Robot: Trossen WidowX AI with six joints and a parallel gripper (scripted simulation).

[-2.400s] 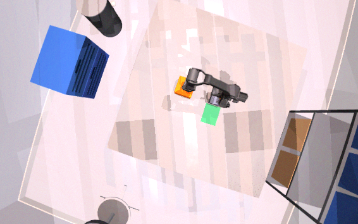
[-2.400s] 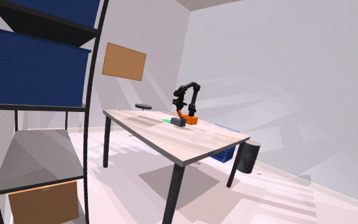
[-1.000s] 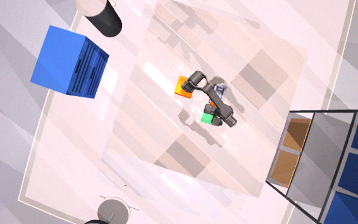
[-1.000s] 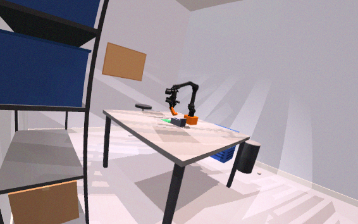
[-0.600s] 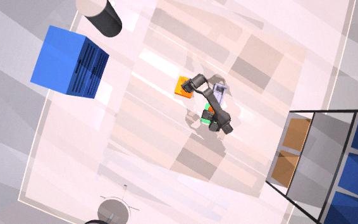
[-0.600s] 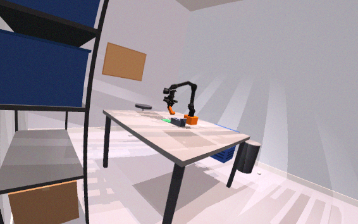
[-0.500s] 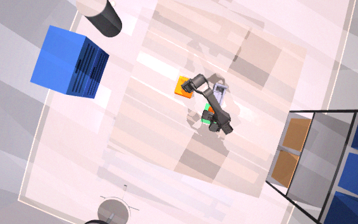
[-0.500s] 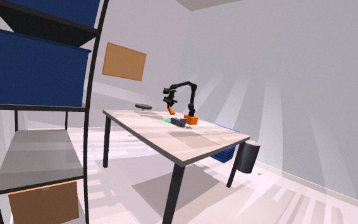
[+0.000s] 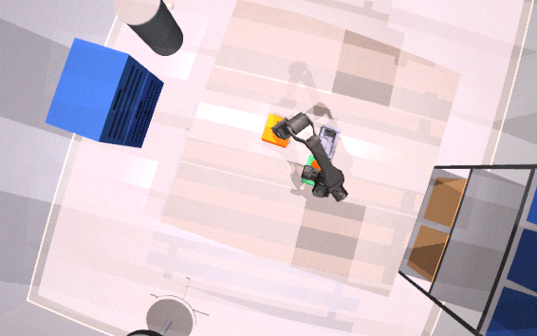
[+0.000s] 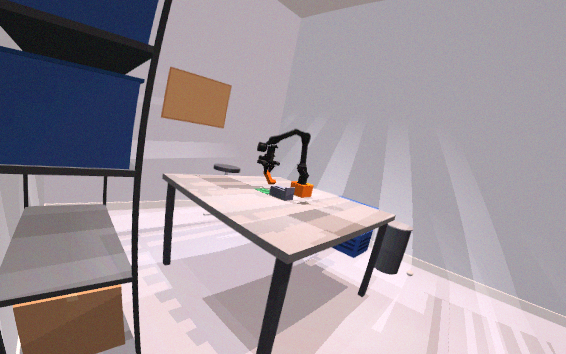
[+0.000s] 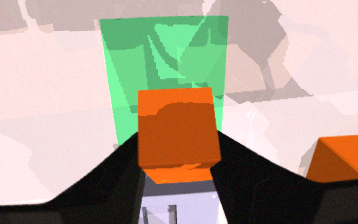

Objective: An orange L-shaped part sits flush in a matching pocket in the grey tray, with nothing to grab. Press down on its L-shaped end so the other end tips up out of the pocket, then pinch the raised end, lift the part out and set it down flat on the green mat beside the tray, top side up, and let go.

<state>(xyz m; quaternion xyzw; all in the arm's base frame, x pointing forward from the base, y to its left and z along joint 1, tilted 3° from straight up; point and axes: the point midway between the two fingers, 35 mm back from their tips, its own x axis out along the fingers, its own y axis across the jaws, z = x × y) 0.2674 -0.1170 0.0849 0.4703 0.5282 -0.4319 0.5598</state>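
The part (image 9: 316, 164) (image 10: 269, 177) (image 11: 178, 131), likely stiff, light and smooth, hangs steeply, pinched by the fingers (image 10: 267, 171); its raised end seems the right hold.

The mat (image 9: 308, 181) (image 10: 263, 190) (image 11: 180, 65) is green, the L-shaped part (image 9: 316, 164) (image 10: 269, 177) (image 11: 177, 132) orange, the tray (image 9: 329, 142) (image 10: 282, 193) (image 11: 180, 205) grey, the bin (image 9: 89, 90) (image 10: 355, 245) blue.

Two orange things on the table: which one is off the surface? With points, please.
The L-shaped part (image 9: 316, 164) (image 10: 269, 177) (image 11: 178, 132), pinched in the tool (image 10: 268, 171) (image 11: 175, 137); the orange block (image 10: 302, 189) sits under the arm.
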